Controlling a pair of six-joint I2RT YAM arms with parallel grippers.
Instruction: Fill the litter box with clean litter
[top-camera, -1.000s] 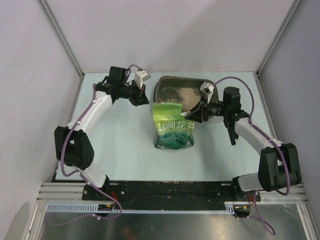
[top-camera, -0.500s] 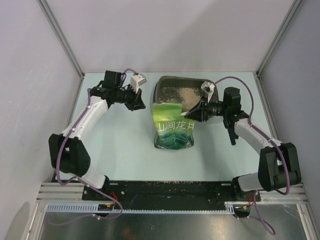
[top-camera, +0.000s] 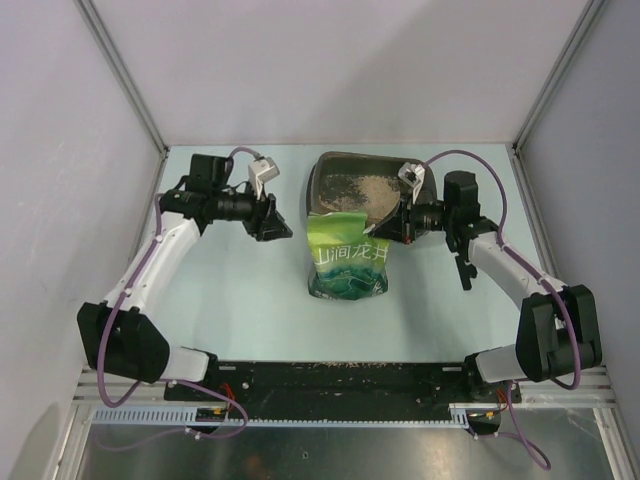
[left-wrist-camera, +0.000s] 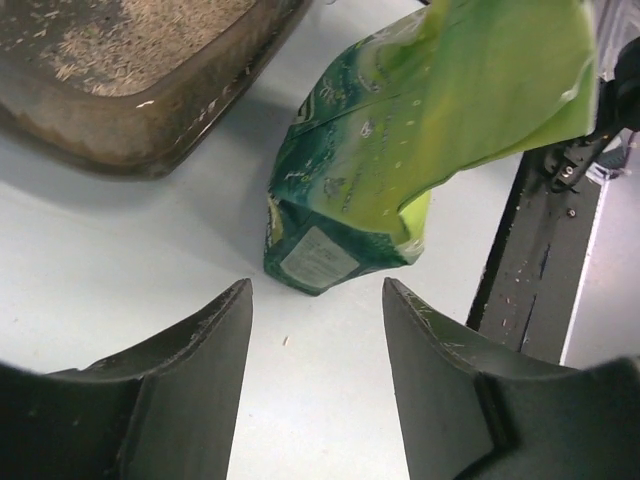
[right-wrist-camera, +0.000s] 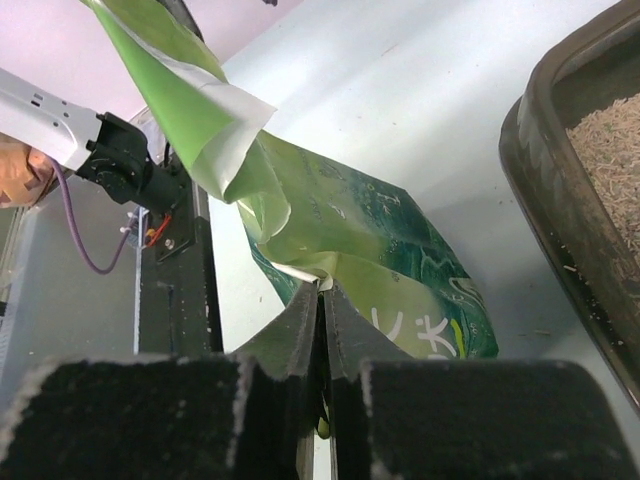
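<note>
Pale table (top-camera: 230, 290) | pinching green bag (top-camera: 348, 262) in right gripper (right-wrist-camera: 322, 292); holding left gripper (left-wrist-camera: 315, 292) wide, empty | risking sagging, spilling beside litter box (top-camera: 312, 190)

We look down on a pale blue-green table (top-camera: 230, 300). Toward its 12 o'clock edge sits the dark litter box (top-camera: 313, 190), flat on the surface. Just at the box's 6 o'clock, a green pouch (top-camera: 348, 265) with white characters rests its base on the table, its top tilted toward the box's near rim. A black rail (top-camera: 340, 378), flecked with pale grains, borders the 6 o'clock edge.
</note>
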